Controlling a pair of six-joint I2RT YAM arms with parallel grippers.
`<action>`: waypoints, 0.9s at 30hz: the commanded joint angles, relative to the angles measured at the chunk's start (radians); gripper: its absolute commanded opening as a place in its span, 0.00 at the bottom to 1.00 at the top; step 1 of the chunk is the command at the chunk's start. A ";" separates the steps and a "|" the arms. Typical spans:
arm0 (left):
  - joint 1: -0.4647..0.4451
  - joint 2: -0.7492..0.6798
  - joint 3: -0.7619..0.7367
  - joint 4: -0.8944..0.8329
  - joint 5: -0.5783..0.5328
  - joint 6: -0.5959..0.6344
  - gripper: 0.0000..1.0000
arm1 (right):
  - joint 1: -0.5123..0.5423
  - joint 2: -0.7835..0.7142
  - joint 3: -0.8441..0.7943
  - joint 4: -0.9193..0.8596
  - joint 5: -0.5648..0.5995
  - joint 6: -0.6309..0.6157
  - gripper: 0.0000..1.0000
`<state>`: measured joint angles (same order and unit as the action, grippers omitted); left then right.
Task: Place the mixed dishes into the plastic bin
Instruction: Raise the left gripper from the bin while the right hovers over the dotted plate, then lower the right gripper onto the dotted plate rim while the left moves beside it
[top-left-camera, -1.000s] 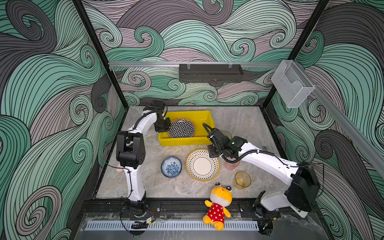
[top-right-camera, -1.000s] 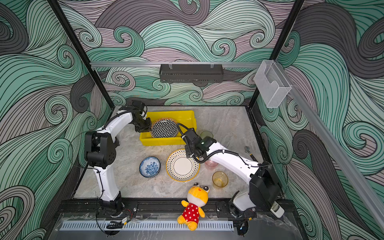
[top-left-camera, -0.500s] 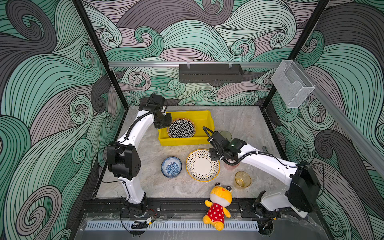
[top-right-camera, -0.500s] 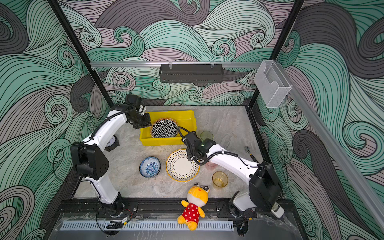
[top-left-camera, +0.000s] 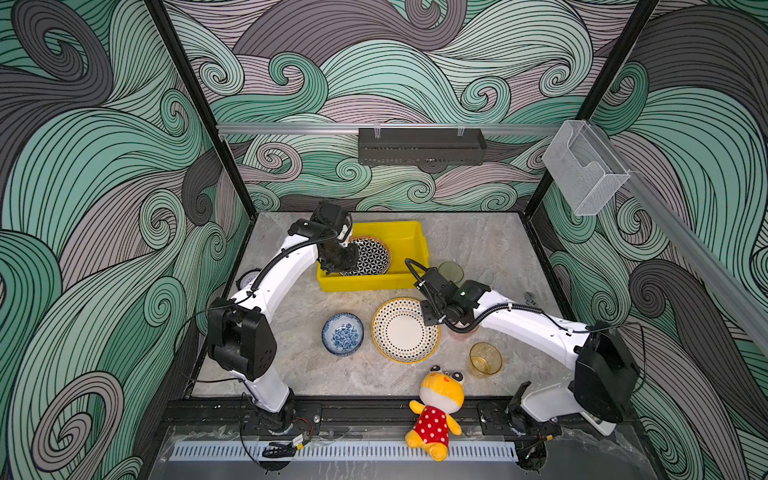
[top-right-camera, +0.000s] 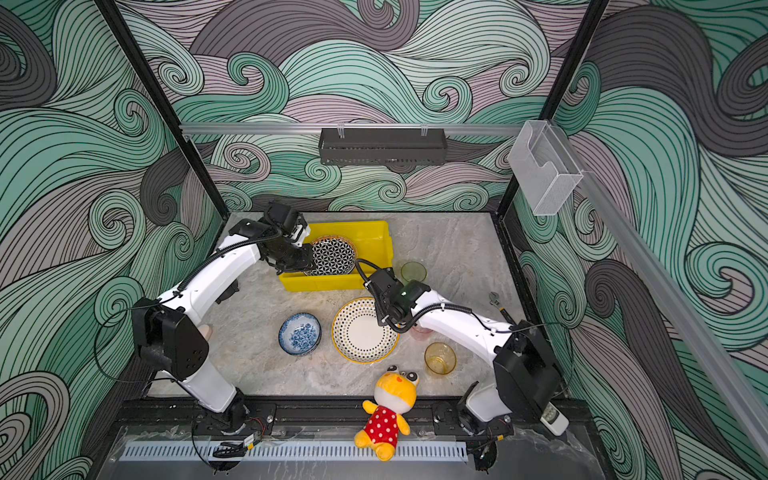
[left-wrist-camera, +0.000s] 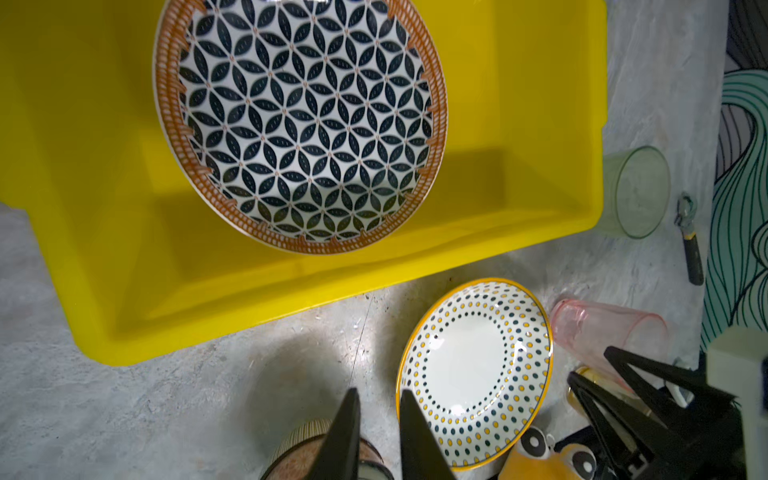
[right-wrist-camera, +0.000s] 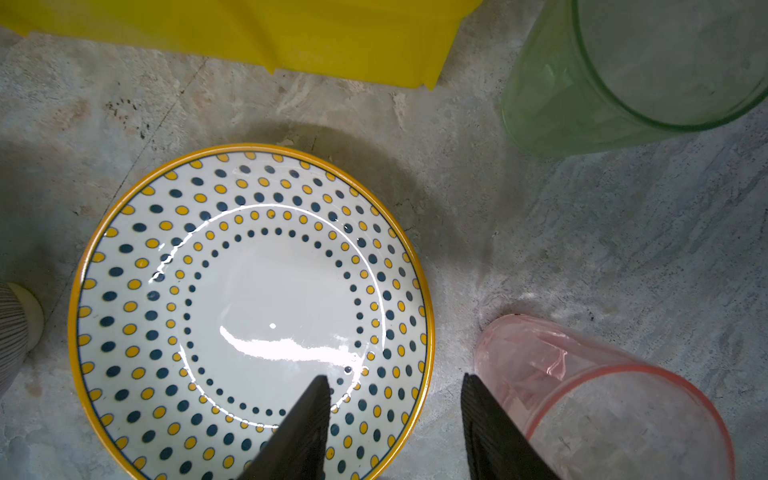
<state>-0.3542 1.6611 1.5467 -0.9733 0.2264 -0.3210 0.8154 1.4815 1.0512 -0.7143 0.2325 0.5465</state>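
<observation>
With 12 o'clock toward the back wall in both top views, the bin sits at 12 o'clock on the table. One dish is already in it: the geometric plate, lying in the bin's 9 o'clock half. The left gripper hangs above that end of the bin and covers the plate's 9 o'clock edge in both top views. In the left wrist view its fingers stand only a narrow slit apart, with nothing between them. The other dishes are on the table outside the bin. The dotted plate lies at 6 o'clock of the bin, and the blue bowl is just beside it at 9 o'clock. The right gripper is at that plate's 2 o'clock rim, its jaws well apart and holding nothing. In the right wrist view one finger is over the plate's dotted band and the other over bare table between the plate and the pink cup, so they straddle the rim. Neither touches it yet. The green cup stands just off the bin's 4 o'clock corner. The amber cup is at 4 o'clock of the dotted plate, and the toy lies at the table's 6 o'clock edge.
</observation>
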 joint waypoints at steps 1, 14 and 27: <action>-0.019 -0.040 -0.024 -0.003 0.037 0.025 0.22 | 0.002 0.029 -0.002 0.005 0.028 -0.003 0.52; -0.063 -0.024 -0.085 0.036 0.062 0.045 0.22 | -0.068 0.087 -0.003 0.074 -0.059 -0.026 0.50; -0.097 -0.004 -0.086 -0.004 0.079 0.114 0.22 | -0.142 0.165 0.025 0.096 -0.143 -0.081 0.47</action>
<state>-0.4374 1.6455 1.4544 -0.9451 0.2863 -0.2432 0.6842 1.6314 1.0523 -0.6212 0.1196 0.4793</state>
